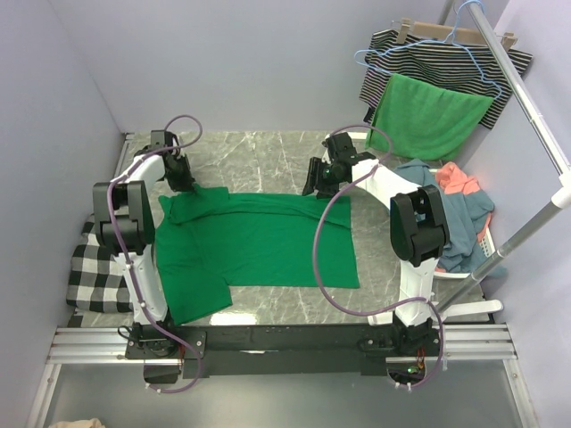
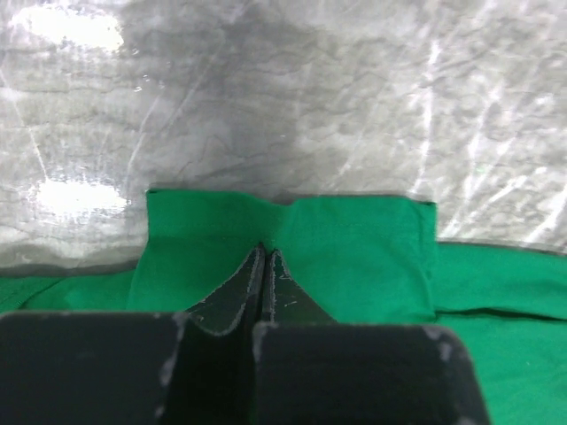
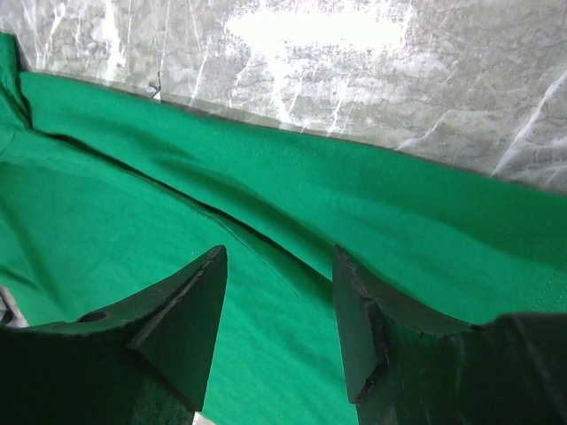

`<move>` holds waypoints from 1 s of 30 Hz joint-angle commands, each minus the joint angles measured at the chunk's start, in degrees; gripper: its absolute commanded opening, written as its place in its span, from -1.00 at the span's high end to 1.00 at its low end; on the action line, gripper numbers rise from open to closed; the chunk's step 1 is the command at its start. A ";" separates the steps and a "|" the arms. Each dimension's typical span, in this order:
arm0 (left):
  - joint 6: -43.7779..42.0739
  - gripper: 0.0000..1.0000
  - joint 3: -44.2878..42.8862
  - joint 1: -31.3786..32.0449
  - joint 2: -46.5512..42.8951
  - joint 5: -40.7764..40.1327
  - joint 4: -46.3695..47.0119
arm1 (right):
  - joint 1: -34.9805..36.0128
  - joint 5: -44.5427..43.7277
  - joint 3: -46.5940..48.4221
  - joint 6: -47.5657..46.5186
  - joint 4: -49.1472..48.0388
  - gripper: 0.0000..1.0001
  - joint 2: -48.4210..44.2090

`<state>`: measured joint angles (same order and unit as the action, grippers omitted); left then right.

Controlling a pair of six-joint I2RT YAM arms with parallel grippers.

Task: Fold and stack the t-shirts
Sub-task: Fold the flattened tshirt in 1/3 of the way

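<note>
When inspected, the shirt (image 1: 268, 236) lay spread flat about the middle of the worktop (image 1: 268, 147), between my two arms.

Jaws. My left jaws were closed, the tips pinching a small pucker of cloth in the far sleeve (image 2: 354, 257), near its cuff edge. My right jaws stood apart and gripped nothing. They hovered above a long crease just inside the shirt's far edge, toward the hem (image 1: 354, 241).

Step in hand, as judged: folding the far sleeve in over the shirt body with the left hand alone, while the right waits. Only the left jaws had hold of cloth.

Recommendations:
- Once the sleeve is folded in, lower the right jaws onto the far edge itself, not the crease inside it, and close on the full thickness of cloth there.
- Take the right grip on the same line as the left one, so the fold runs straight.
- Lift both ends together and keep the edge taut between them. Slack would likely let the middle drag and wrinkle.
- Check that the left pinch has more than a bare nip of the sleeve. It looked shallow and might slip under load.
- Lay the carried edge down evenly along the near edge before letting go.

Orientation. The long axis ran left to right across the worktop. Both sleeves, the far one and the near sleeve (image 1: 192, 299), lay at my left, so the neck end pointed left and the hem right. I could not make out the collar, nor which face was up.
</note>
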<state>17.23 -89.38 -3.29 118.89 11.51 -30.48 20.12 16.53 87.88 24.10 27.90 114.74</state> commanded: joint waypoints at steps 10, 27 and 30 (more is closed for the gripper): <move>3.15 0.95 8.51 1.00 -22.18 5.45 5.87 | 0.54 -0.80 -4.29 -1.42 -1.80 -0.15 -4.26; 8.95 0.49 32.26 5.31 -41.37 -8.84 -15.02 | 2.47 -3.53 -16.16 -1.95 -3.20 -0.14 -13.84; 9.39 -0.99 29.98 5.31 -44.09 -10.97 -14.87 | 2.56 -3.27 -14.84 -1.69 -3.20 -0.13 -13.31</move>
<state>24.38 -56.42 1.78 79.90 6.57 -43.38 22.59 14.41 71.31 23.00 26.06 103.22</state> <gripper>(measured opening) 0.771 0.567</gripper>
